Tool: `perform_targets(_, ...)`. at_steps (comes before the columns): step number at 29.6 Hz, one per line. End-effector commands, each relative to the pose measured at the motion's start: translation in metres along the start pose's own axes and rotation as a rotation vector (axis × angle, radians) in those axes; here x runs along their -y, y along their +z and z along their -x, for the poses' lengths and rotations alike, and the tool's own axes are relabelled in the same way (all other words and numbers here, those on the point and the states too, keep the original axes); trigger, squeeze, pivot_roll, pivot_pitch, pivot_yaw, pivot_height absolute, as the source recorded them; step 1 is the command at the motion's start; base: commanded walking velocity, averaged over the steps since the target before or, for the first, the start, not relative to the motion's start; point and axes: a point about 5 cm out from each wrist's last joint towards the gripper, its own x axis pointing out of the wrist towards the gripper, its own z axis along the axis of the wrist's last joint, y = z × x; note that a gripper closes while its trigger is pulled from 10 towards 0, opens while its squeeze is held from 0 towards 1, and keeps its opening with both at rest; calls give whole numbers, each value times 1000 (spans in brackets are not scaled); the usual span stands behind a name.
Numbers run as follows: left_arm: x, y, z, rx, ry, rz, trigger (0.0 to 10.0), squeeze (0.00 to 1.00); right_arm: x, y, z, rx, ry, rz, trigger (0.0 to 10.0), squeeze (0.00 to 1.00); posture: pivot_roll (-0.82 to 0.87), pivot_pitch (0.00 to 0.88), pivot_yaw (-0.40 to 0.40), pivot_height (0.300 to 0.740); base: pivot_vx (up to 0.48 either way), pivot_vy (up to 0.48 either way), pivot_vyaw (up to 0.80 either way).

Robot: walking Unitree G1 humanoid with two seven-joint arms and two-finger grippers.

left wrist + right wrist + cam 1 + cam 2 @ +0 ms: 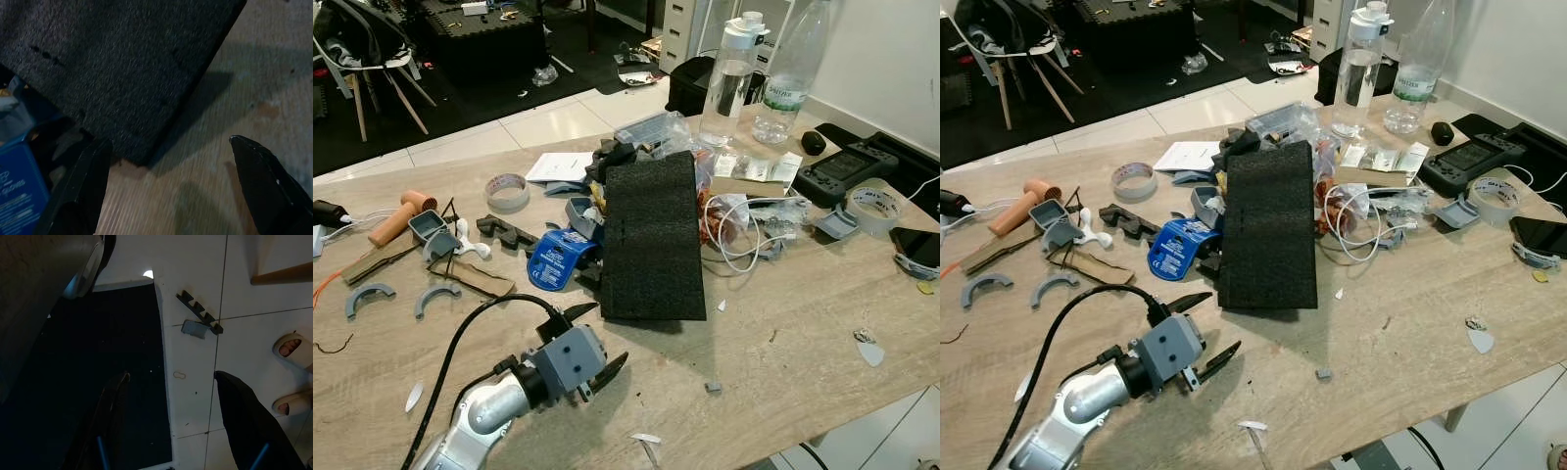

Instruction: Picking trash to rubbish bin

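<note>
Wood-grain worktop (803,333) carries a heap of clutter. Largest on it is a black foam slab (651,235), lying tilted with its far end propped on the pile and its near edge raised off the wood. Behind it stand two clear plastic bottles (729,83), side by side near the far edge. A black handheld controller (847,168) lies at the far right, with a roll of clear tape (874,208) just beside it. A tangle of white cable (744,240) sits right of the foam. Against the slab's left side lies a blue packet (555,258); another tape roll (507,190) lies farther left, and two grey curved clips (401,297) near the left edge. Small white scraps (646,439) dot the near edge.

The left gripper (592,343) hovers low over the wood, fingers spread and empty, pointing at the foam's near left corner, just short of it. The right gripper (171,431) hangs open over tiled floor (244,298) and a dark mat (98,357), where a person's sandalled feet (293,350) stand.
</note>
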Motion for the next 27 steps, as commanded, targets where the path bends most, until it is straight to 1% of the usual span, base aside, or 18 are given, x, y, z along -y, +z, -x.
perform_targets(1,8,-4,-1,-12,3,3,10000,0,-2,-2,0,-8,9,16,10000,0,-61,63,26,740,0,0,0)
perform_targets(4,10,-3,-8,4,55,15,10000,0,-3,-1,0,-5,10,22,10000,0,-60,62,22,740,0,0,0)
perform_targets(8,11,-1,-14,22,80,14,10000,0,-2,0,0,-3,10,25,10000,0,-60,65,22,740,0,0,0)
perform_targets(12,12,0,-22,30,97,-16,10000,0,-1,1,0,-2,8,27,10000,0,-61,66,16,740,0,0,0)
perform_targets(13,12,0,-22,30,97,-16,10000,0,-1,1,0,-2,8,27,10000,0,-61,66,16,740,0,0,0)
perform_targets(14,14,1,-29,37,103,-29,10000,0,1,2,0,-1,6,29,10000,0,-64,70,14,740,0,0,0)
perform_targets(15,15,1,-31,39,104,-32,10000,0,1,2,0,-1,5,29,10000,0,-64,70,14,740,0,0,0)
perform_targets(21,23,4,-41,55,106,-54,10000,0,3,1,0,-2,2,28,10000,0,-72,72,15,740,0,0,0)
perform_targets(27,25,6,-48,65,145,-92,10000,0,4,0,0,-4,1,25,10000,0,-80,81,12,740,0,0,0)
